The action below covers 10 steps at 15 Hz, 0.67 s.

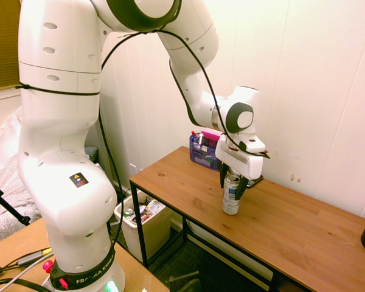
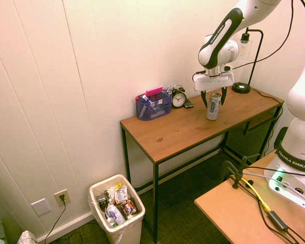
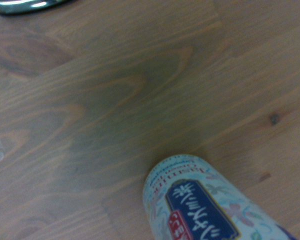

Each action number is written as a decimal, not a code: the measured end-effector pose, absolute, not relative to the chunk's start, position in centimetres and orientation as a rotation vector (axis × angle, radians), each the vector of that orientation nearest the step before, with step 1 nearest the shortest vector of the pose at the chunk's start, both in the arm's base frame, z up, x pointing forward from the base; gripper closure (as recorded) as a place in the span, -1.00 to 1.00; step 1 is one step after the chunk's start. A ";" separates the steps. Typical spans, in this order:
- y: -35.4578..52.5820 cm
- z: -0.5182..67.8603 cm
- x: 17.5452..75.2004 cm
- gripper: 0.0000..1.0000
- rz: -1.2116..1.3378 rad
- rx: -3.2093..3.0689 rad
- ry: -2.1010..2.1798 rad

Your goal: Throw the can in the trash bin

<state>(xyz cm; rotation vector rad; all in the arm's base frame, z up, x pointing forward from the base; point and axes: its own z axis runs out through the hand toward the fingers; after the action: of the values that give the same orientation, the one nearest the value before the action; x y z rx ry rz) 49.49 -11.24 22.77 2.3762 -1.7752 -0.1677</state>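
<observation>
The can [image 2: 213, 107], slim and silver with a white-and-blue label, stands upright on the wooden table [image 2: 173, 133] nearer its front edge than its back. My gripper [image 2: 213, 98] hangs over the can's top, open, with one finger on either side of its upper part. The first exterior view shows the same: the gripper [image 1: 231, 182] straddles the can [image 1: 231, 198]. The wrist view shows the can's label [image 3: 200, 205] close up over wood grain. The trash bin [image 2: 126, 230], off-white with colourful rubbish inside, sits on the floor beyond the table's end, by the wall, and shows as the trash bin [image 1: 151, 234] below the table's end.
A translucent blue desk organiser [image 2: 153, 105] with pens, a black alarm clock [image 2: 179, 97] and a phone [image 2: 188, 104] stand along the table's back edge. A black lamp base [image 2: 240, 87] is at the far end. A second wooden table [image 2: 234, 208] lies nearer the arm's base.
</observation>
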 end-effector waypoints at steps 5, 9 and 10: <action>-10.7 22.5 50.0 1.00 -0.172 2.380 -1.777; -11.1 21.9 49.8 1.00 -0.188 2.365 -1.788; -11.1 21.7 49.9 1.00 -0.192 2.365 -1.785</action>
<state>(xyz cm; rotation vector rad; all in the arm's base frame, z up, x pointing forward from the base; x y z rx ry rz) 49.90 -11.08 21.72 2.3647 -1.7851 -0.1919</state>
